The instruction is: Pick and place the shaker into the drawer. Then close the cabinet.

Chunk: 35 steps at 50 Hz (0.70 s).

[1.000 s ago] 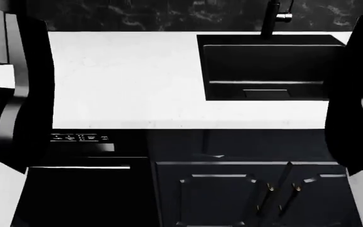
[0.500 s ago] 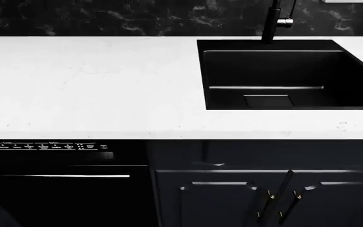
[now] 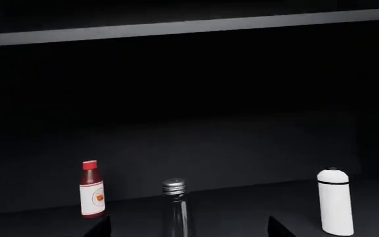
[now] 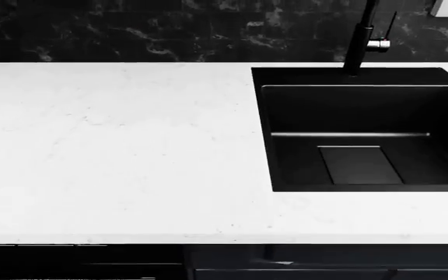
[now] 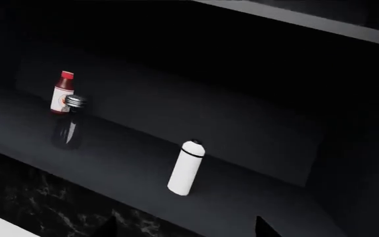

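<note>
The shaker [image 3: 174, 201], dark glass with a ribbed metal cap, stands on a dark shelf inside the open cabinet [image 3: 176, 30]. My left gripper [image 3: 189, 230] is open; only its two fingertips [image 3: 100, 228] show, wide apart, with the shaker in line between them and untouched. From the right wrist view the shaker [image 5: 73, 118] stands far off to one side. My right gripper [image 5: 184, 228] is open with nothing between its tips, low in front of the shelf edge. The drawer is out of view. Neither gripper shows in the head view.
A red-capped sauce bottle [image 3: 92, 190] stands close beside the shaker, and a white bottle [image 3: 335, 200] stands farther along the shelf. Below, the head view shows a white counter [image 4: 115, 151], a black sink [image 4: 364, 175] and a black faucet [image 4: 361, 35].
The head view has lifted: counter and sink slid down the frame, the dishwasher and lower cabinet doors dropped out. Both arms, seen at the sides a second ago, have left the view.
</note>
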Motion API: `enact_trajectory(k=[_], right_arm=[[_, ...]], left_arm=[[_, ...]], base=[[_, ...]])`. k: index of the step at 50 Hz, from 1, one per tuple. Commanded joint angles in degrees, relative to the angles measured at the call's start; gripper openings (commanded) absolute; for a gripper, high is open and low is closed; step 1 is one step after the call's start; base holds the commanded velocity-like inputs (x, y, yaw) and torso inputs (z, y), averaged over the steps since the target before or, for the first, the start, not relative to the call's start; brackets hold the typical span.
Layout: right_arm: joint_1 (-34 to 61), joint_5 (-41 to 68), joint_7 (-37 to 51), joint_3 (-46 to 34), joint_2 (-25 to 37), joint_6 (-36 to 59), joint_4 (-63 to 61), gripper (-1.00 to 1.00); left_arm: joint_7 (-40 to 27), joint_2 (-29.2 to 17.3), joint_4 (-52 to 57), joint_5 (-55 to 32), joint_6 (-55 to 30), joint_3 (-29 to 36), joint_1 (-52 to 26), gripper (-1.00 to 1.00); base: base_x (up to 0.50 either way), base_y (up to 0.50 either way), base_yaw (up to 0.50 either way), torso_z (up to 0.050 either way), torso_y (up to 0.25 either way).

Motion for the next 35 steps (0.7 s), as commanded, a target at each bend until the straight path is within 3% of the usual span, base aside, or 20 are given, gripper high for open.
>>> enact_trajectory(k=[1,19,30,35], right_arm=[[0.2,0.9,-0.2,0.0,0.3,-0.9,1.2,1.0],[0.2,1.7,-1.9,0.3,-0.2,-1.8,-0.1,1.0],[0.2,2.8,-1.3,0.2,0.2,-1.6,0.2,1.0],[0.2,2.3,-1.7,0.2,0.3,-1.6,0.5,1.0]], left_arm=[[0.2,0.1,-1.2,-3.7,0.9,3.8,-0.1,1.0],[0.5,0.1,-1.6,-7.5,1.9,8.3,-0.1,1.0],[0.5,0.1,-2.0,-10.9,2.6,11.7,-0.1,1.0],[0.5,0.1,-2.0,-11.5,2.6,12.2,-0.1,1.0]], base=[[0.5,0.0,0.0,0.0,0.0],[0.5,0.0,0.0,0.0,0.001],[0.01,0.0,0.0,0.0,0.001],[0.5,0.0,0.0,0.0,0.0]])
